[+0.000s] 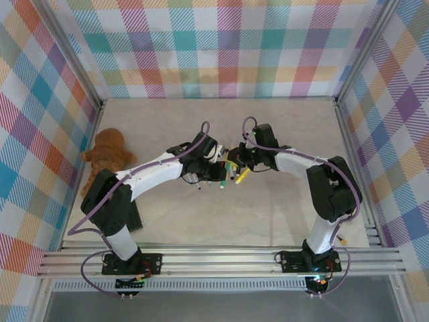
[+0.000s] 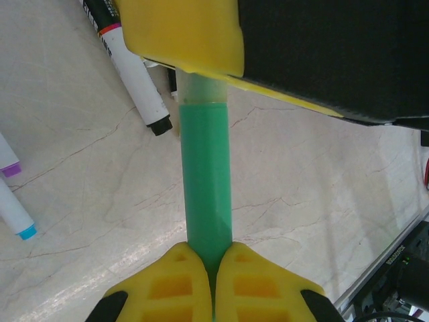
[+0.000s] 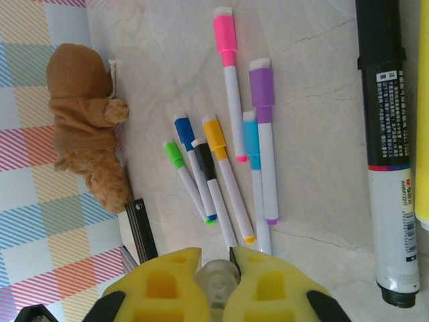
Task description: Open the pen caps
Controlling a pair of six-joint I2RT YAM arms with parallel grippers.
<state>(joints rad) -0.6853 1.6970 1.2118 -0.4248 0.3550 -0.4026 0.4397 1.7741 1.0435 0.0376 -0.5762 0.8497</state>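
Green pen point(image 2: 206, 181), pink pen cap point(image 3: 225, 37), brown teddy bear point(image 3: 84, 117), plaid walls point(image 1: 228, 47).

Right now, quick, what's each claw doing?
Left claw: closed, holding the green pen by its body.
Right claw: closed, pinching the same pen's pale end.

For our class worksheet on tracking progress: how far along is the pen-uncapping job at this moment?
Done: no cap visibly off. In hand: the green pen is clamped at one end by the left gripper and at the other by the right gripper, jaws shut, not yet pulled apart. Left: the pink cap, purple cap, orange cap and others sit on their pens.
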